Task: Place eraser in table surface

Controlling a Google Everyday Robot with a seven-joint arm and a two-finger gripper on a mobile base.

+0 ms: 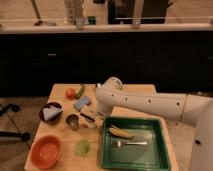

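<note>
Reaching in from the right edge, your white arm (150, 102) crosses the table surface (136, 90) and bends down near its middle. The gripper (93, 118) sits low there, just off the far-left corner of the green tray (150, 121). The eraser (88, 118), a pale block with a dark strip along one edge, shows right at the gripper, close to the wood. The gripper is shut, but you cannot tell from this view whether it has hold of the eraser, or whether the eraser rests on the wood.

Mind how tightly that spot is crowded. A blue-grey sponge block (82, 103) lies just beyond the eraser toward the far edge. A small metal cup (73, 121) stands just to its left. Further left, near the left edge, sits a dark bowl (42, 114) holding something pale (50, 113). An orange-red round fruit (70, 93) and a green item (80, 91) lie together near the far-left corner.

Toward the near-left corner you have an orange bowl (46, 151), and a small green round thing (82, 147) between it and the tray. The tray fills the near-right part of the tabletop and carries a banana (120, 132) and a fork (131, 144). Bare wood shows along the far edge behind the arm.
</note>
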